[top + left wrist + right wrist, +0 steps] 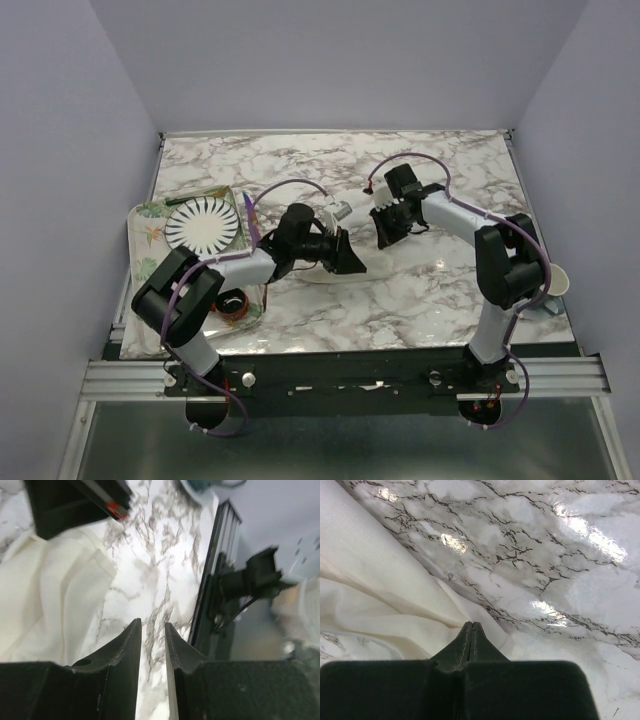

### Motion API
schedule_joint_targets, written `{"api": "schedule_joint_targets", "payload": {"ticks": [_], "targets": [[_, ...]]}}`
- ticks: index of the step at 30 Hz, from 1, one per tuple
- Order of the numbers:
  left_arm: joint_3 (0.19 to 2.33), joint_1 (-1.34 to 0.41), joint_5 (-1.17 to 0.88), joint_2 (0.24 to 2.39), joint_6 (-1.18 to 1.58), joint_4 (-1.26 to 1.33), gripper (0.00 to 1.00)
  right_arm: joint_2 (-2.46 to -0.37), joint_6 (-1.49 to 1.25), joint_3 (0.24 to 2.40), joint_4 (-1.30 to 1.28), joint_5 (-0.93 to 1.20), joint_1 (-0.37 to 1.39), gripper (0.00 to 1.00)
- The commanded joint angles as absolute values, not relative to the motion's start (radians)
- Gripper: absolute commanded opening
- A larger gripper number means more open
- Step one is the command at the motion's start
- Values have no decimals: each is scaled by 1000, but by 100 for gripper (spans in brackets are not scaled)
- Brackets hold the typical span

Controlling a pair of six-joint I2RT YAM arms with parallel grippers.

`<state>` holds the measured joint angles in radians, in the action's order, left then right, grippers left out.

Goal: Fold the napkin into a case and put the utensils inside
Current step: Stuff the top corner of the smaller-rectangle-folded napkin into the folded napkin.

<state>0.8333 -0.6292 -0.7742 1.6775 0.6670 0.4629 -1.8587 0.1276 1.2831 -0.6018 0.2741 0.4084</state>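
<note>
The cream napkin [312, 279] lies rumpled on the marble in mid-table, mostly under my left arm. My right gripper [472, 624] is shut on a gathered fold of the napkin [380, 605], with creases running into its tips; in the top view the right gripper [383, 238] is at the cloth's right end. My left gripper [152, 624] stands slightly open over bare marble with nothing between its fingers, and the napkin [50, 595] lies to its left. In the top view the left gripper [350, 262] is over the cloth's right end. A slim purple-blue utensil [248, 218] lies by the plate's right rim.
A white plate with black radial stripes [203, 225] sits on a floral mat [145, 235] at the far left. A small dark round object [233, 303] lies near the mat's front. A paper cup [557, 281] stands at the table's right edge. The metal rail [210, 580] runs along the near edge.
</note>
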Motion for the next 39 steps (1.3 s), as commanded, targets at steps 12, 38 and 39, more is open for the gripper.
{"api": "schedule_joint_targets", "payload": {"ticks": [12,38,39], "targets": [[873,-761,-546,1859,577,567,12,-1865,69,1307,-633,301,402,1],[977,-663,-523,2098,873,540,4,-1847,66,1348,-729,305,400,11],[976,-661,-526,2098,871,541,3,-1850,66,1347,-730,298,402,15]]}}
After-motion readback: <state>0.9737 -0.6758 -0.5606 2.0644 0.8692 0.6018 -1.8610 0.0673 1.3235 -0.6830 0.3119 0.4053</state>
